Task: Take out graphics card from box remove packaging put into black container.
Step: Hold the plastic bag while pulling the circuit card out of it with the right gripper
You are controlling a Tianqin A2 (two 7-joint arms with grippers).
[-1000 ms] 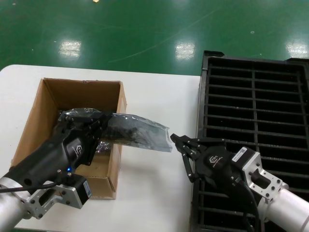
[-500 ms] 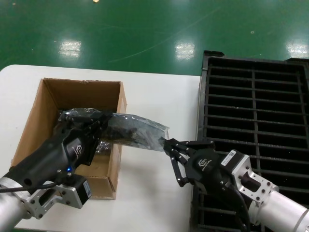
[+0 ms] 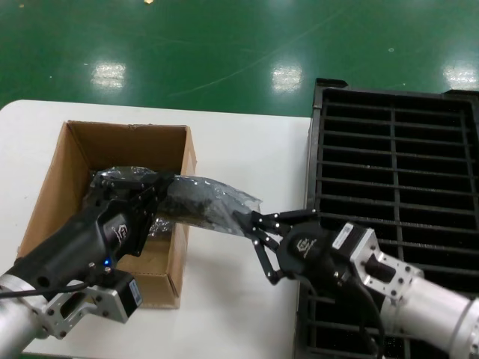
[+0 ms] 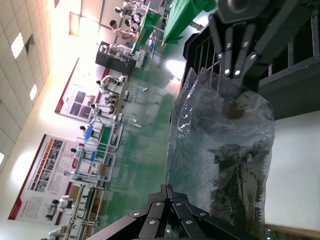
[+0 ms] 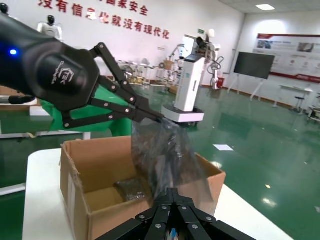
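My left gripper (image 3: 161,187) is shut on one end of the packaging (image 3: 206,202), a crinkly translucent bag held level above the right wall of the box (image 3: 75,153). The graphics card (image 4: 235,172) shows as a dark shape inside the bag. My right gripper (image 3: 251,221) is shut but empty at the bag's other end, over the white table just left of the black container (image 3: 389,149). In the left wrist view my own gripper (image 4: 167,187) pinches the bag (image 4: 220,135) and the right gripper (image 4: 235,60) is by its far end. In the right wrist view my right gripper (image 5: 172,191) is shut beside the bag (image 5: 160,155), with the left gripper (image 5: 150,116) opposite.
Another bagged item (image 5: 131,187) lies on the floor of the box (image 5: 85,210). The white table (image 3: 239,142) runs between box and tray. The tray's narrow slots stand at the right, under my right arm.
My right gripper has moved left from the tray's edge to the bag's free end. My left gripper has held the bag still.
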